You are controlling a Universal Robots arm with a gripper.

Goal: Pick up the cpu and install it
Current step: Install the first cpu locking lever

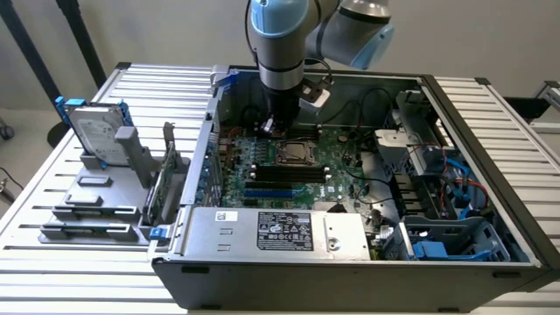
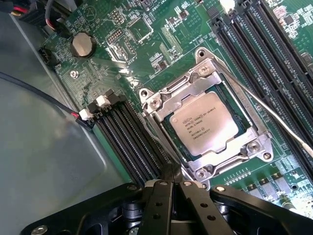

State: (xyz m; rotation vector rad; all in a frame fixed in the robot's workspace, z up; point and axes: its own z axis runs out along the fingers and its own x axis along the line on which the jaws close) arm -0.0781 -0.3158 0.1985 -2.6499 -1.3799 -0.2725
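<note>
Your gripper hangs inside the open case, low over the board, just beside the socket on the exterior view's left. Fingers are clenched together with nothing between them; in the wrist view you see the two black fingers pressed side by side, tips near the socket frame's edge.

The cpu sits in the socket, silver top up, printed text showing, lying flat inside the metal frame. The frame surrounds it on all sides; a thin lever wire runs along one side. You can't tell whether the fingertips touch the frame.

Black memory slots run on one side of the socket, more slots on the other. A coin cell sits on the board well apart from the socket.

Outside the case, on the exterior view's left, the hard drive stands upright in its blue frame on a grey holder on the slatted table. The power supply lies along the near edge of the case.
</note>
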